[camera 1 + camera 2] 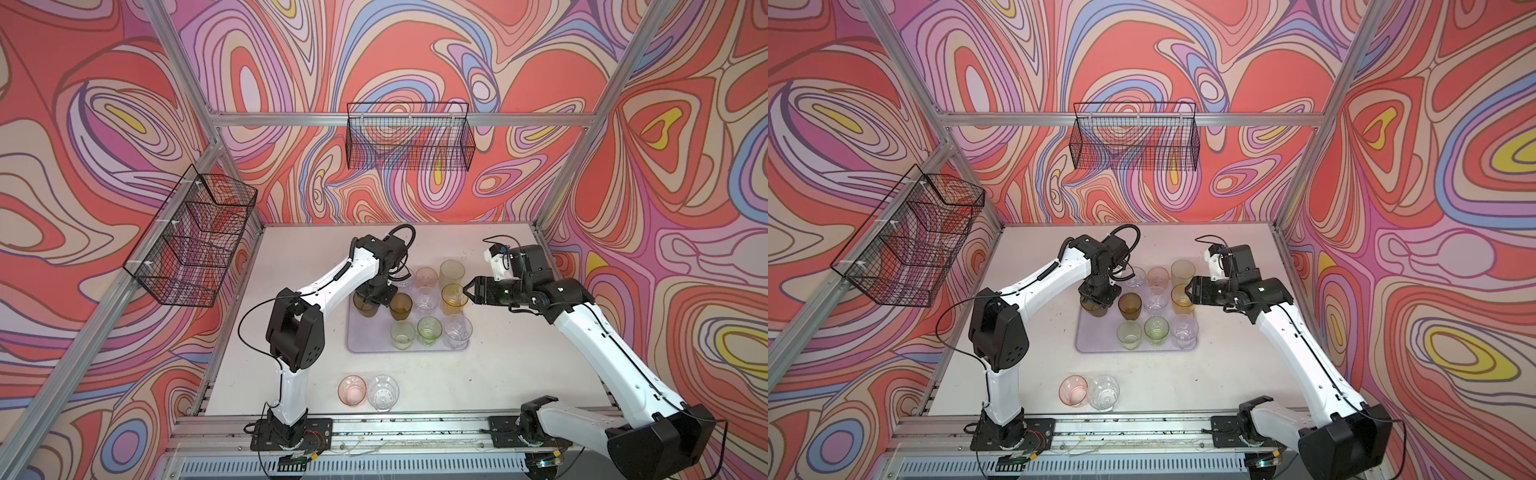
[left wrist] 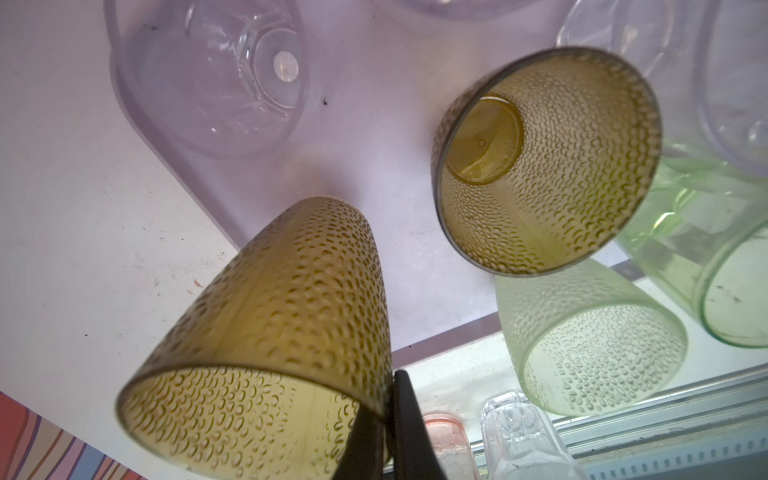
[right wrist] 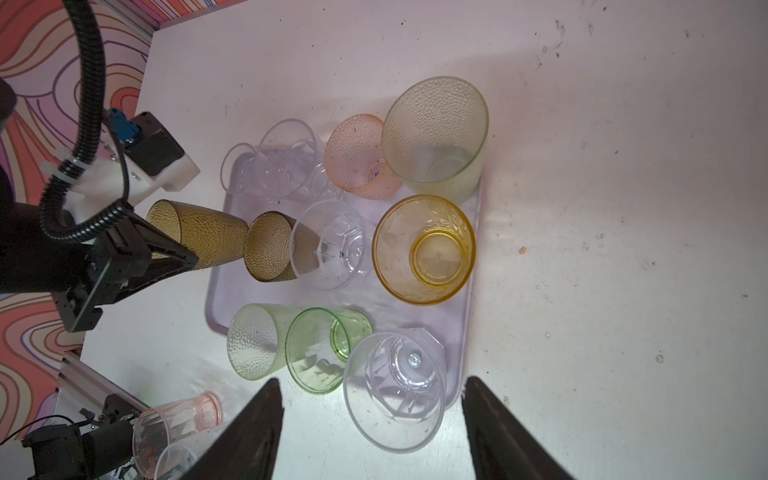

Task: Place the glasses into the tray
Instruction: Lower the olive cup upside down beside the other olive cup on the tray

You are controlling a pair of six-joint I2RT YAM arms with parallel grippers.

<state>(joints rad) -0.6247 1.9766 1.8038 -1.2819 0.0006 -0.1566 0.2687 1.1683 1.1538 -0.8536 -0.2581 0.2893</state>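
Olive-brown glass (image 2: 270, 332) is clamped at rim by left gripper (image 2: 386, 403), tray (image 1: 374, 347) edge beneath. Right gripper (image 1: 468, 291) is held apart, empty; yellow glass (image 1: 453, 300) just ahead.

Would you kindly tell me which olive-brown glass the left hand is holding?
The olive-brown glass at the tray's left edge, its rim pinched by the left hand; its twin stands free beside it.

I have two arms of one build: white moulded link shells joined by black joint housings. My left arm (image 1: 328, 278) has a black elbow housing (image 1: 297, 328) dotted with small holes. A black corrugated hose (image 3: 92, 83) loops at its wrist, zip-tied to a white camera bracket (image 3: 174, 174) with a blue connector (image 3: 124, 133). My right arm (image 1: 602, 332) ends in black, wedge-shaped fingers (image 3: 257, 436). Each base stands on a black screwed plate (image 1: 322, 430).
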